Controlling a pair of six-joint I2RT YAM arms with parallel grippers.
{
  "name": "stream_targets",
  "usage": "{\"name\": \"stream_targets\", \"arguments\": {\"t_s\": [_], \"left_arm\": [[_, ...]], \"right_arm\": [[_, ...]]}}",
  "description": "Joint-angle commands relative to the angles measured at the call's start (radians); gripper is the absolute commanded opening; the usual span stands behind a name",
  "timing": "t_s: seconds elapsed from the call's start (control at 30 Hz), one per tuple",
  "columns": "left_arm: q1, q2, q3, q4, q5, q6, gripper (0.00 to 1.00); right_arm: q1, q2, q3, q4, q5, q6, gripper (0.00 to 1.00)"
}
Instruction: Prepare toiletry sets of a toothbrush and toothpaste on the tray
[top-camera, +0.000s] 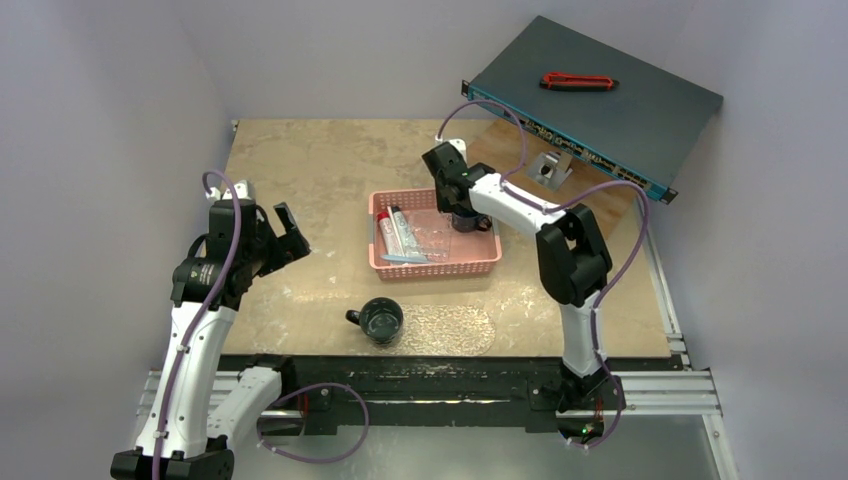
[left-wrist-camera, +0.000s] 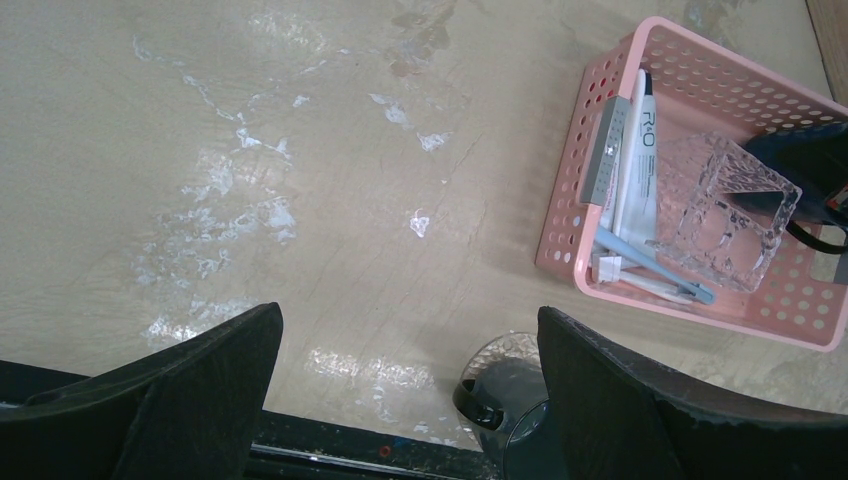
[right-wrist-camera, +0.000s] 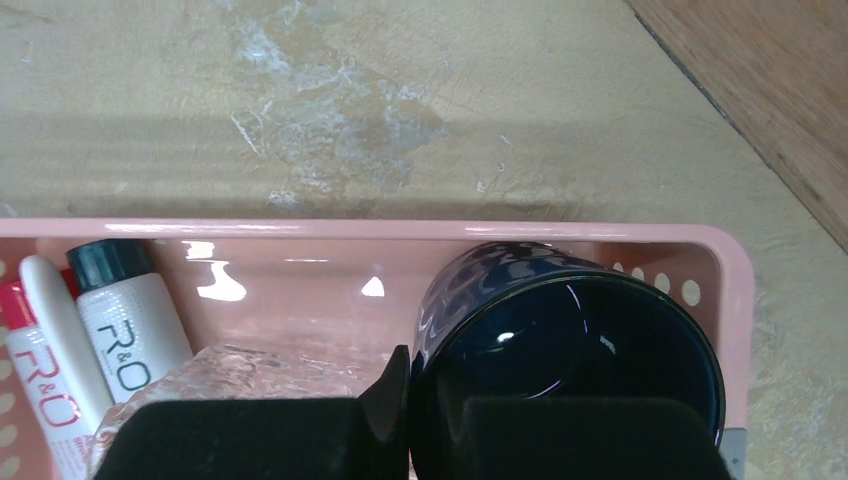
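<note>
Inside a pink basket (top-camera: 436, 268) lie two toothpaste tubes (top-camera: 395, 235), a light blue toothbrush (left-wrist-camera: 652, 266) and a white toothbrush (left-wrist-camera: 640, 286). In the right wrist view one toothpaste tube (right-wrist-camera: 128, 335) has a dark cap, and the other (right-wrist-camera: 40, 400) has red print. My right gripper (right-wrist-camera: 436, 405) is shut on the rim of a dark blue mug (right-wrist-camera: 600, 340) at the basket's right end, one finger outside the wall and one inside. My left gripper (left-wrist-camera: 408, 320) hangs open over bare table on the left. The clear tray (top-camera: 450, 330) lies at the table's front.
A second dark mug (top-camera: 382, 320) stands on the tray's left end. A clear textured glass holder (left-wrist-camera: 720, 210) sits in the basket between the tubes and the held mug. A dark flat device (top-camera: 595, 100) with a red tool (top-camera: 578, 81) on it juts over the back right.
</note>
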Motion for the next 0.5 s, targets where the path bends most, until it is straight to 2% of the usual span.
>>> {"name": "stream_targets", "arguments": {"t_s": [0.0,0.23,0.47], "left_arm": [[-0.004,-0.003,0.022,0.03,0.01,0.02,0.99],[-0.004,-0.006,0.019,0.035,0.023,0.022,0.99],[-0.004,0.0,0.019,0.035,0.03,0.024,0.99]], "right_arm": [[0.001,-0.142,-0.001,0.014,0.058,-0.029,0.0],[0.032,-0.245,-0.028,-0.011,0.093,-0.053,0.0],[0.103,-0.383,-0.122,-0.035,0.126,-0.067,0.0]]}}
